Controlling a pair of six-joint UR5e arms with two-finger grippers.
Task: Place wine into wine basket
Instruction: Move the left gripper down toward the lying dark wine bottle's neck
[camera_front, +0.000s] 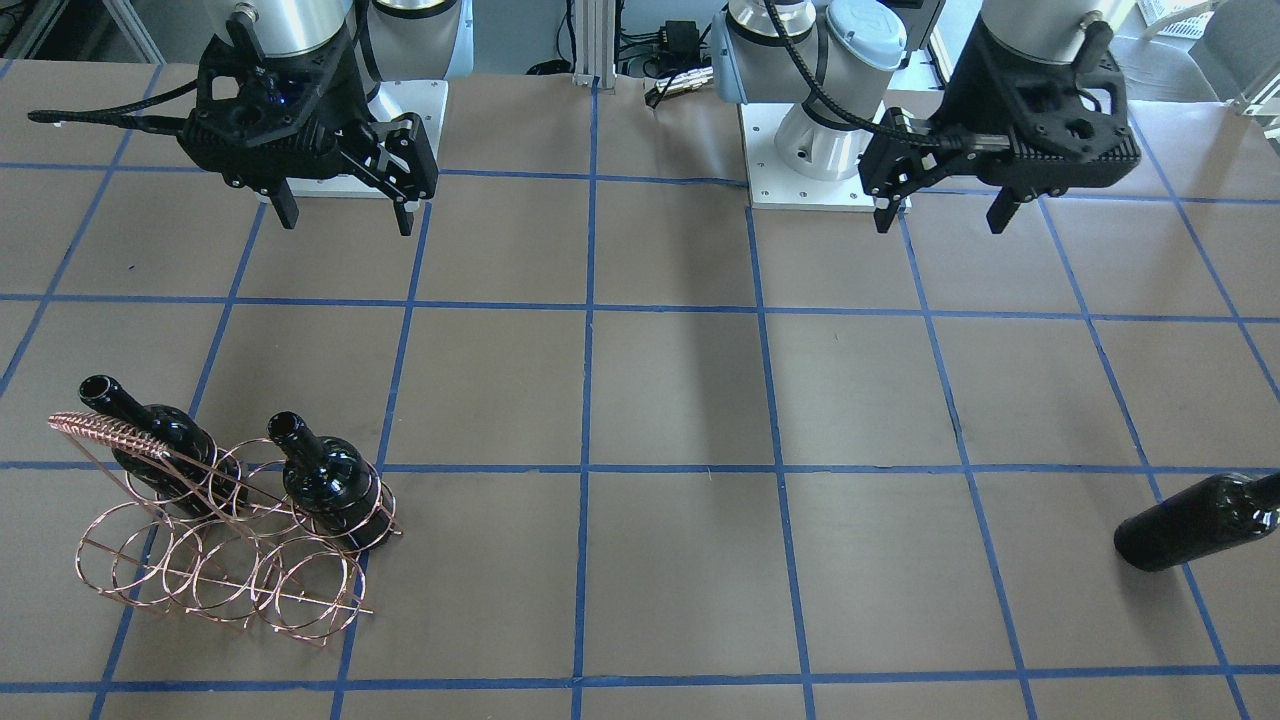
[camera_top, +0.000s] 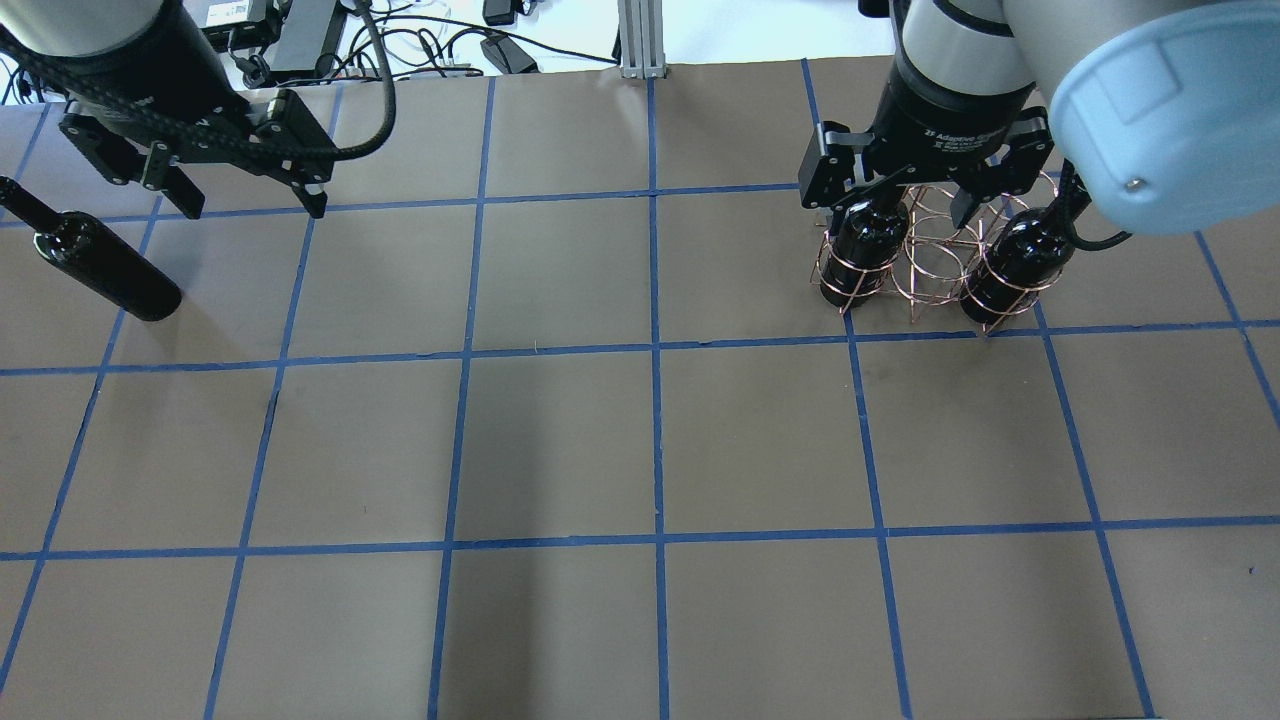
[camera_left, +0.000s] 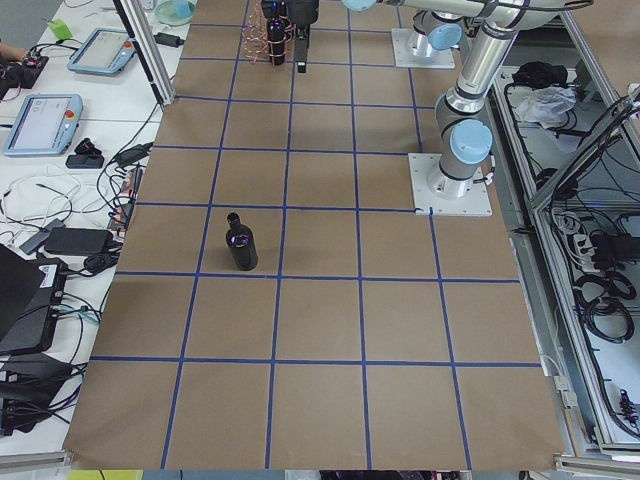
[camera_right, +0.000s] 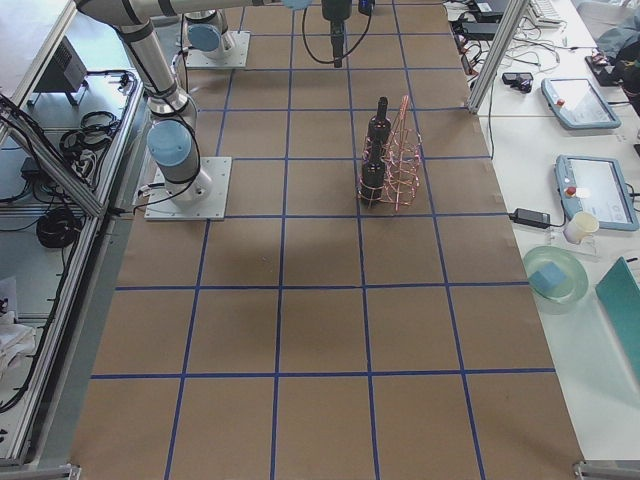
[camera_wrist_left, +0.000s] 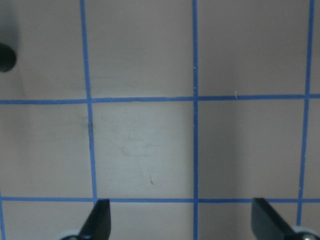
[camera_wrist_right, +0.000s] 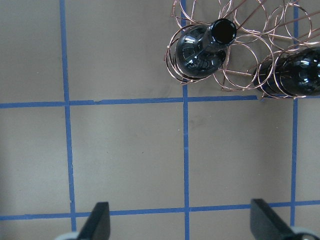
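Right now the wine (camera_front: 1195, 520) is standing upright on the table (camera_front: 680, 400), well apart from the wine basket (camera_front: 210, 565), out toward the robot's left end. In the overhead view its neck is pointing up. The wine basket is sitting on the table toward the robot's right. Two other bottles (camera_front: 330, 485) are standing neck-up in the end rings of its row nearer the robot, with one ring between them. The right gripper (camera_front: 345, 222) is hanging above the table just on the robot's side of the basket, its fingers spread wide and holding nothing. The left gripper (camera_front: 940, 212) is hanging well apart from the basket, near the wine and on the robot's side of it, its fingers likewise spread and holding nothing
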